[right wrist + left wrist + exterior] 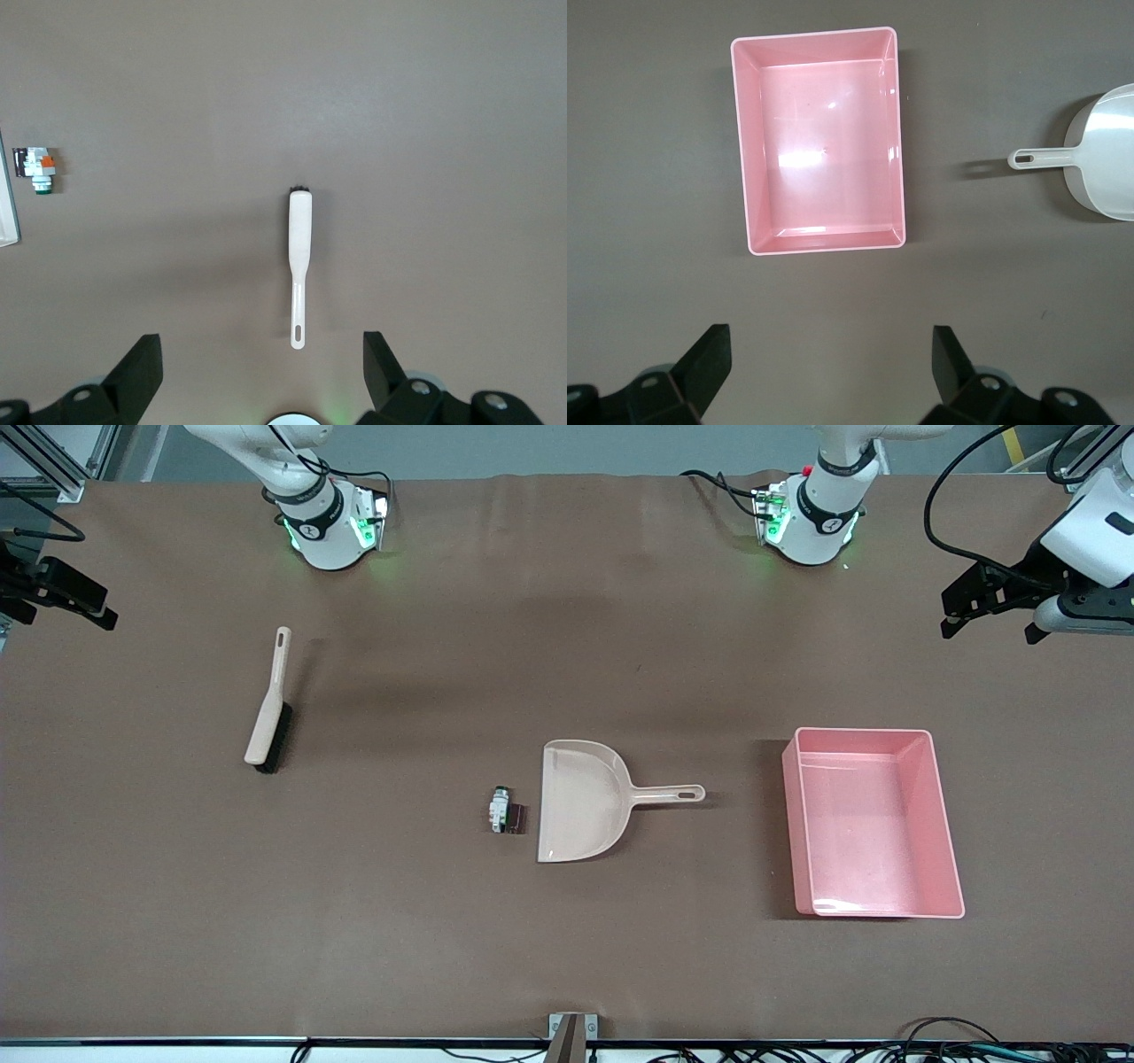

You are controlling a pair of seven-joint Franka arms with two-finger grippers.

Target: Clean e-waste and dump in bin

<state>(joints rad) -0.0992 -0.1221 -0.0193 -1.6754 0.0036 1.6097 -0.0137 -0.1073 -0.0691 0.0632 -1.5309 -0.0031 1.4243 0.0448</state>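
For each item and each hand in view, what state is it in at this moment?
Bin: upright on the table, nothing in it.
Dustpan: flat on the table, nothing in it, not held.
Brush: lying on the table, untouched.
E-waste: on the table beside the dustpan's mouth.
Left hand: open, raised over bare table beside the bin.
Right hand: open, raised over the brush.

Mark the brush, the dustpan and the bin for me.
brush [267,731], front view, on its handle above the bristles.
dustpan [580,802], front view, on the pan's floor.
bin [742,150], left wrist view, on a side wall.
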